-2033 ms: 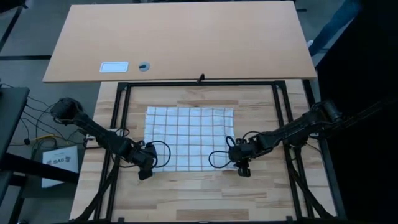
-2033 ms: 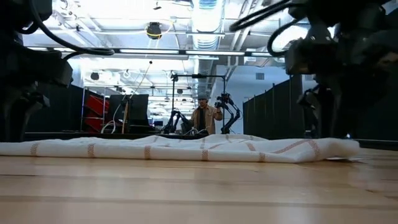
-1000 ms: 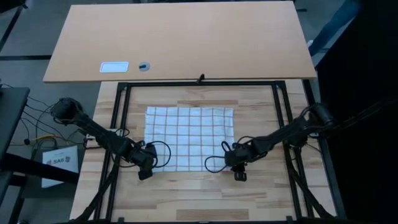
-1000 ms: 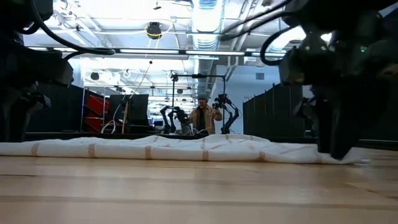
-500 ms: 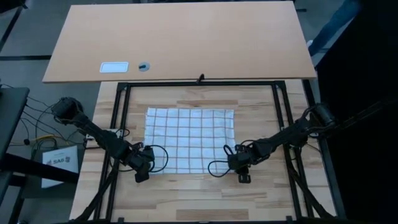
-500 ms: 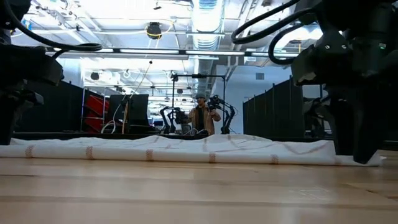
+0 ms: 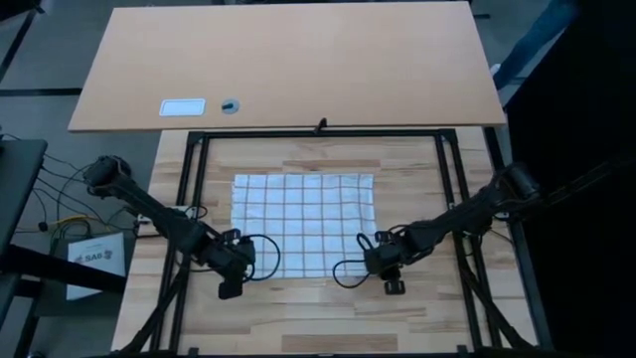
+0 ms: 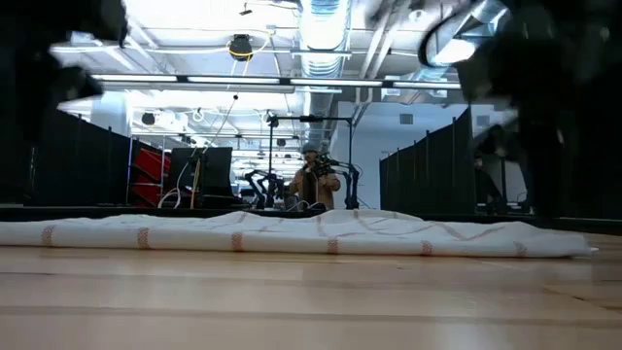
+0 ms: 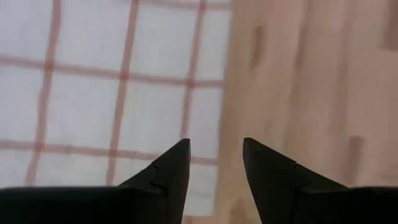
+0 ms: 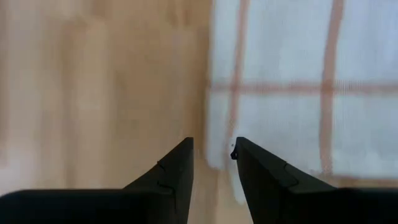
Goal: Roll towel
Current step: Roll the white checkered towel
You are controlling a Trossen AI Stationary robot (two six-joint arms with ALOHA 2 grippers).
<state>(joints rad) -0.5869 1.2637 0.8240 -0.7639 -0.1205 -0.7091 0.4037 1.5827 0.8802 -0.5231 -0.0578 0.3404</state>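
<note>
Towel corners are where both pincers now sit, each a little nearer the front edge of the surface than a moment ago. The left pincer (image 9: pixel 214 163) hangs over the towel's near left corner with its two dark fingers parted by a narrow gap, nothing between them; one tip is over cloth, the other over bare wood. The right pincer (image 10: pixel 212 160) mirrors it at the near right corner, fingers also slightly apart and empty, straddling the cloth's front edge. From above, the left pincer (image 7: pixel 231 281) has edged slightly toward the front, and the right pincer (image 7: pixel 394 278) has done the same.

The towel (image 7: pixel 303 223) lies spread flat in the middle of the wooden surface (image 7: pixel 318 313), inside the black frame. Its near right corner, which looked bunched and lifted two seconds back, is now laid out flat, so the front hem (image 8: pixel 292 240) runs low and fairly even across the level view.

My reading: the smoothing is done and no roll has begun. Both arms seem lined up to pinch the near corners and start turning the hem over. A person (image 8: pixel 317 185) stands far off in the room behind.
</note>
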